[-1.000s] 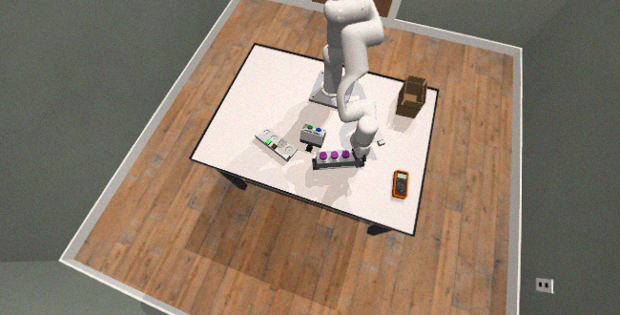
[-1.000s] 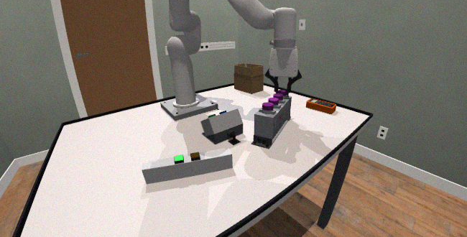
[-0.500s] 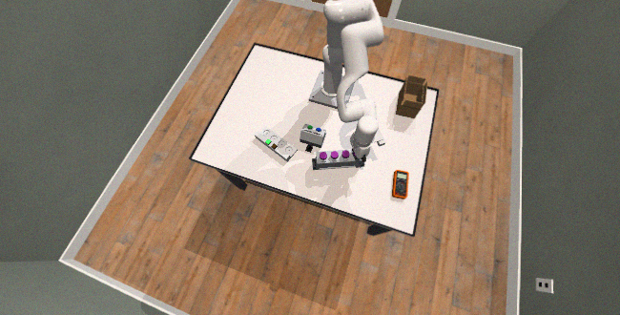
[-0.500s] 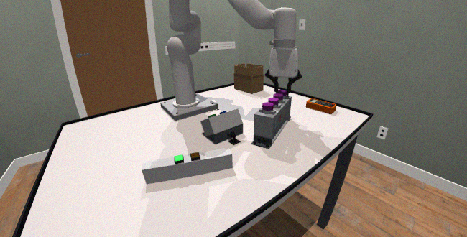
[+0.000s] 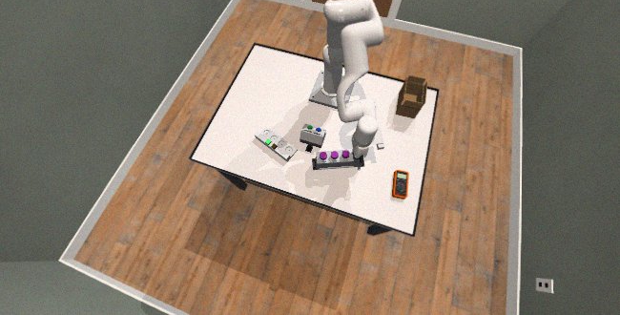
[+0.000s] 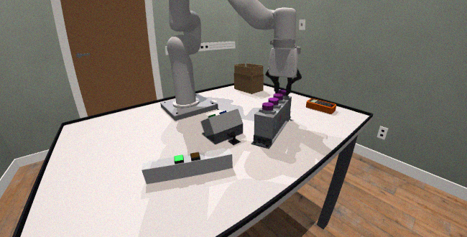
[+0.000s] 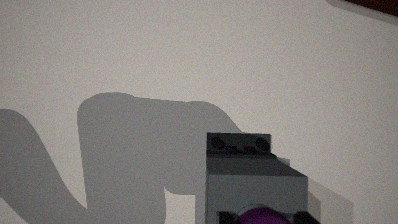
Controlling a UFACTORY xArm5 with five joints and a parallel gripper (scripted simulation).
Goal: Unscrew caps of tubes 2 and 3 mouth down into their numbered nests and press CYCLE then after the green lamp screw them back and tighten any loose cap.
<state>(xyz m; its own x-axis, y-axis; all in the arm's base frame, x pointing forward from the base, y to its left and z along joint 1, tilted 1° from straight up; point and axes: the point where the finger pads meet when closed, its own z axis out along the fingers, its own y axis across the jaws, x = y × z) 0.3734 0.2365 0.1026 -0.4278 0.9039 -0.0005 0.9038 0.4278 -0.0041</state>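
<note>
The grey decapping station (image 5: pixel 337 160) stands on the white table with purple caps on its tubes. Three caps (image 5: pixel 335 155) show in the top view; the fourth is under my gripper (image 5: pixel 357 155). My gripper (image 6: pixel 284 89) points straight down at the far end of the station (image 6: pixel 271 118) and is shut on the purple cap of tube 1 (image 6: pixel 282 91). In the wrist view this cap (image 7: pixel 260 216) shows at the bottom edge, above the station's end (image 7: pixel 240 145). The cap tray (image 6: pixel 187 168) has its green lamp (image 6: pixel 178 159) lit. The nests (image 5: pixel 276 141) look empty.
The key housing (image 5: pixel 313 134) with the green and blue keys stands between tray and station. A cardboard box (image 5: pixel 411 96) is at the back right, an orange multimeter (image 5: pixel 400 183) at the front right. A small white part of my gripper shows beside the station.
</note>
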